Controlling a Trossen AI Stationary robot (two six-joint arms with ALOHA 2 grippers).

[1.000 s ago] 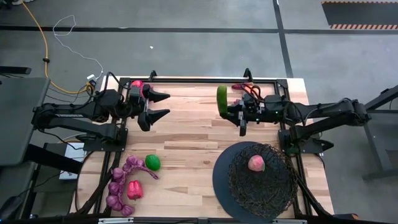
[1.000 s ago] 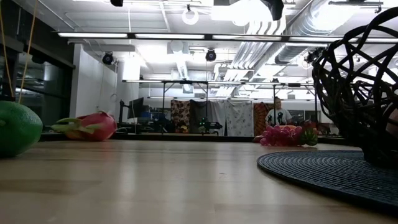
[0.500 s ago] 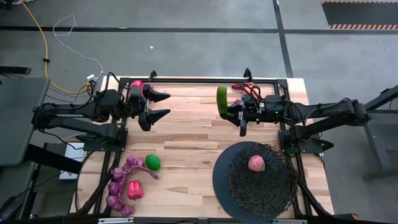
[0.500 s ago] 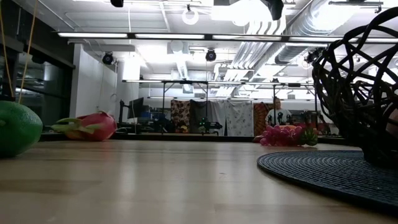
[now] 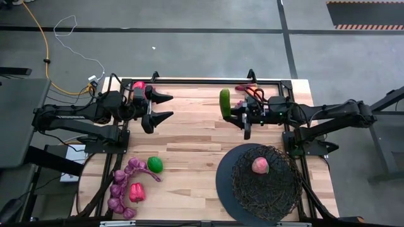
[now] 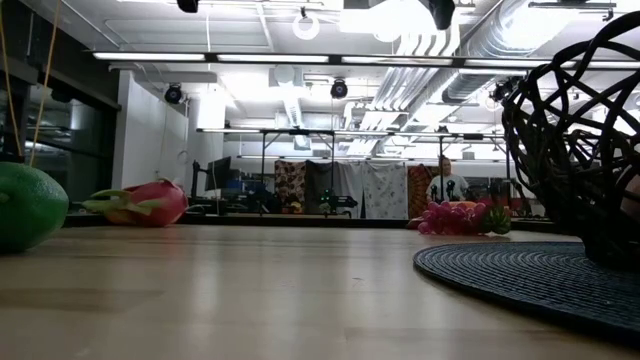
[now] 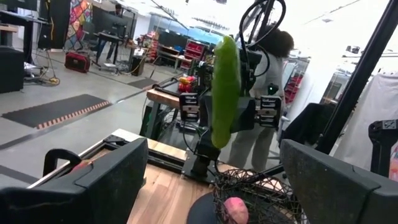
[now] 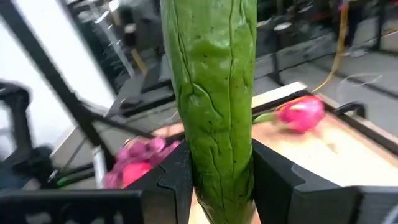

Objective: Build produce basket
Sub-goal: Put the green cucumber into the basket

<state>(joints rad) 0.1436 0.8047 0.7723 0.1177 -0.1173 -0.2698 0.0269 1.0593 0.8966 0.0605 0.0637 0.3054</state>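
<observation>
A ridged green cucumber (image 5: 225,103) stands clamped in the black right hand (image 8: 214,177), above pale, banded wood on the desk (image 5: 189,135). Below that hand, a black lattice basket (image 5: 265,183) on its dark disc holds a pink peach (image 5: 260,166). Behind the black left hand (image 5: 163,105) lies a pink dragon fruit (image 5: 139,84); below it sit a green ball (image 5: 154,164), a string of purple onions (image 5: 120,186) and a red pepper (image 5: 136,192).

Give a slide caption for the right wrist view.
Right end effector clamps a long green ridged toy cucumber; pink dragon fruit lies on the wooden table beyond.
</observation>
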